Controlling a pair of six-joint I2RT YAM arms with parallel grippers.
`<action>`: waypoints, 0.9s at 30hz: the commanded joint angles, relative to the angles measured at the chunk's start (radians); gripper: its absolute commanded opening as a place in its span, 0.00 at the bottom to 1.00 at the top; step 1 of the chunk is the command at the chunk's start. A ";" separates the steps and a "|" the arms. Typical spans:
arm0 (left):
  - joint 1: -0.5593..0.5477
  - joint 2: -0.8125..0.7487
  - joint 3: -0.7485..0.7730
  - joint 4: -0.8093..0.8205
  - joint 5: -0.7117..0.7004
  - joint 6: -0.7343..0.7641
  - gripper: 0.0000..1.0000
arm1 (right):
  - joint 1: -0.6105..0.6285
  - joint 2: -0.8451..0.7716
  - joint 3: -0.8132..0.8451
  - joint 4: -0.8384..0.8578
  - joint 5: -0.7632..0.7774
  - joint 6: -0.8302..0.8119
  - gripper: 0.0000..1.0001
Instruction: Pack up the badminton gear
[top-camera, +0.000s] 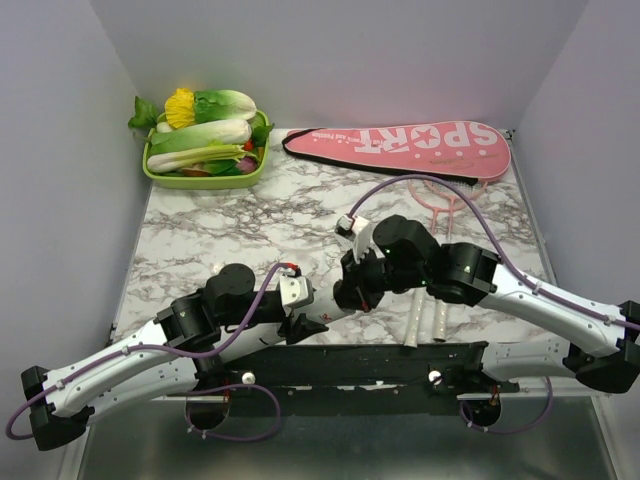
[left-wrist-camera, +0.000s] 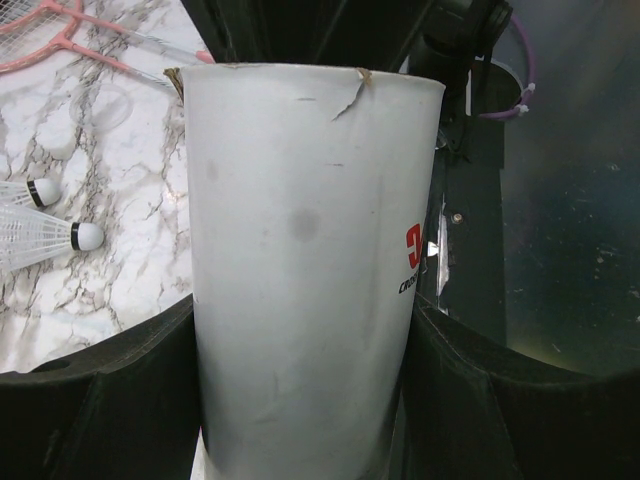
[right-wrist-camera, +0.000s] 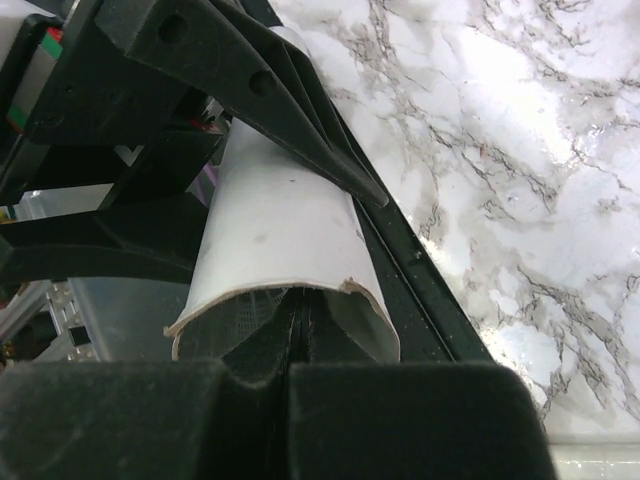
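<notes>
The long white tube (left-wrist-camera: 300, 220) is held tilted above the table near its front edge, and my left gripper (left-wrist-camera: 300, 335) is shut on its sides. In the top view the left gripper (top-camera: 303, 322) faces the right gripper (top-camera: 346, 296). The right gripper (right-wrist-camera: 303, 300) is shut, its tips pushed into the tube's (right-wrist-camera: 270, 210) open, frayed mouth. White shuttlecock mesh (right-wrist-camera: 240, 320) shows inside. Two loose shuttlecocks (left-wrist-camera: 60, 230) lie on the marble. The pink SPORT cover (top-camera: 400, 145) lies at the back right. The pink-white rackets (top-camera: 443, 200) rest in front of it.
A green tray (top-camera: 203, 178) of leafy vegetables stands at the back left corner. A black rail (top-camera: 360, 360) runs along the table's near edge between the arm bases. Grey walls close in the table (top-camera: 230, 230) on three sides.
</notes>
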 joint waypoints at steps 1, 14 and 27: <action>-0.008 -0.012 -0.002 0.031 -0.032 -0.005 0.00 | 0.036 0.029 -0.030 0.062 0.040 0.040 0.01; -0.008 -0.026 -0.001 0.028 -0.039 -0.007 0.00 | 0.057 0.007 -0.045 0.062 0.080 0.055 0.22; -0.008 -0.028 0.004 0.019 -0.061 -0.010 0.00 | 0.056 -0.083 0.129 -0.171 0.315 0.003 0.50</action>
